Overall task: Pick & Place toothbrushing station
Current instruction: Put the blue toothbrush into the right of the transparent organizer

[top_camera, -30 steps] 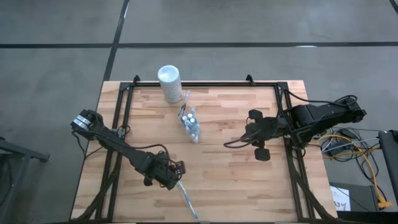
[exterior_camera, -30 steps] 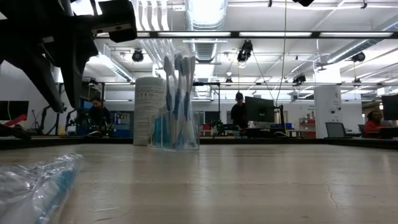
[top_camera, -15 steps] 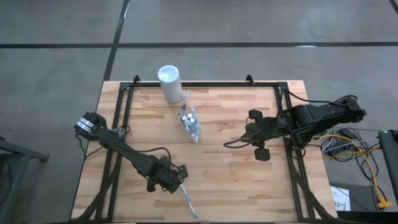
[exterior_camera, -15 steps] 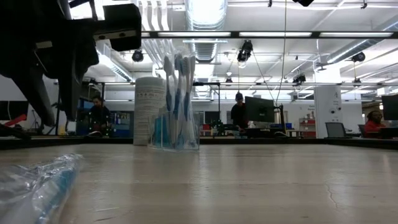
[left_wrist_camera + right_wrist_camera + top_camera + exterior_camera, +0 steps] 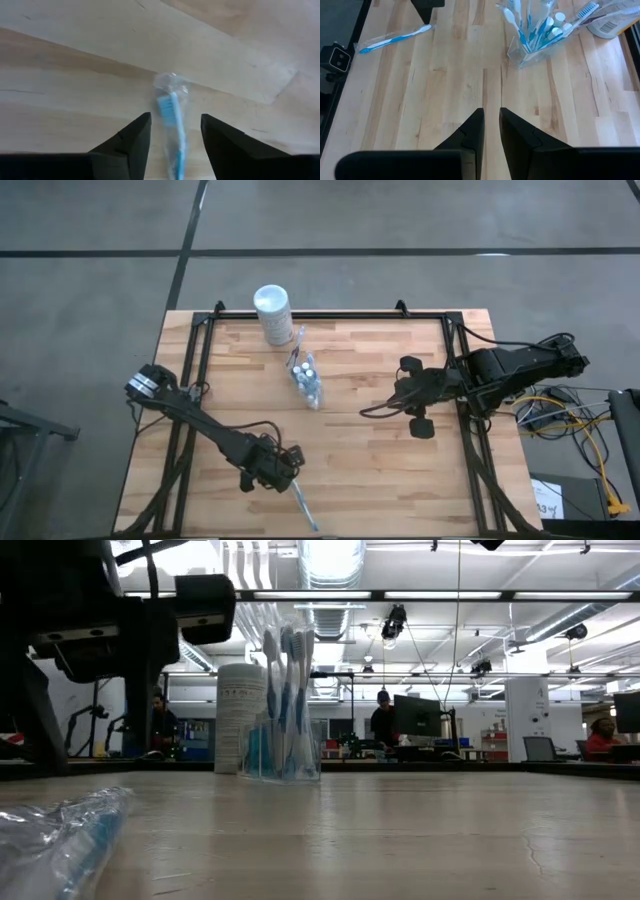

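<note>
The toothbrushing station (image 5: 307, 380), a small clear holder with several blue-and-white toothbrushes standing in it, rests upright on its base at the table's far middle (image 5: 282, 745) (image 5: 532, 47). No gripper is near it. My left gripper (image 5: 285, 472) (image 5: 90, 745) is low over the near part of the table, open and pointing steeply down. Its fingers (image 5: 135, 137) stand on either side of a wrapped blue toothbrush (image 5: 172, 127) lying flat on the wood, without touching it. My right gripper (image 5: 398, 396) (image 5: 491, 112) waits high at the right, its fingers apart by a narrow gap with nothing between them.
A taller white cylinder (image 5: 272, 313) stands at the far edge behind the station. The wrapped toothbrush (image 5: 301, 500) reaches almost to the near edge. Black frame rails (image 5: 190, 380) run along the table's left and right sides.
My left gripper has sunk toward the wrapped toothbrush and shifted slightly toward the near edge. In the low view its fingers have spread apart. The toothbrush and the station have stayed where they were.
</note>
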